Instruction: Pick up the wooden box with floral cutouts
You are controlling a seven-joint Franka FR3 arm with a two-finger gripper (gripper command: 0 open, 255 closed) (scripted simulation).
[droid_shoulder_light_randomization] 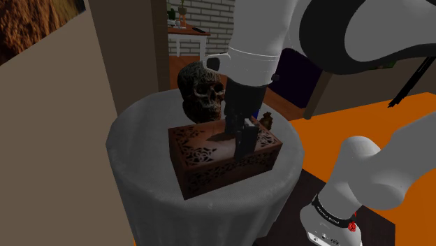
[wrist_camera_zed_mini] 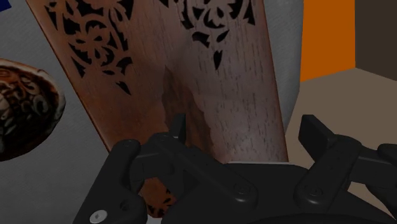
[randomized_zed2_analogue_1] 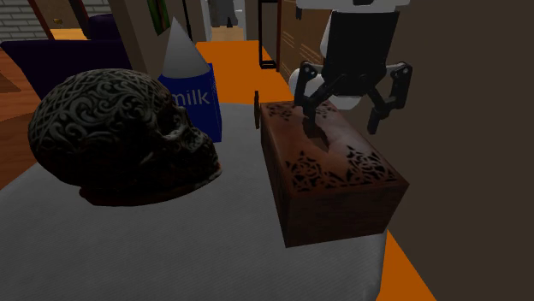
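Gripper (randomized_zed2_analogue_1: 340, 115) of mine hangs low over the wooden box (randomized_zed2_analogue_1: 334, 184), its two black fingers spread apart and clasping nothing. In the second exterior view, one finger (randomized_zed2_analogue_1: 305, 94) stands above the lid beside the dark opening in its middle. The other stands past the box's long edge on that view's right. Whether either touches the wood I cannot tell. The box is brown, with floral cutouts at the ends of its lid and along its sides. It lies flat on a round table (droid_shoulder_light_randomization: 136, 168) draped in grey cloth, toward the near side in the shoulder view. A dark carved skull (droid_shoulder_light_randomization: 201, 89) sits just beyond the box, on the far side there. A blue milk carton (randomized_zed2_analogue_1: 192, 96) stands behind the skull in the second exterior view. Orange floor (droid_shoulder_light_randomization: 335, 133) shows to the shoulder view's right of the table.
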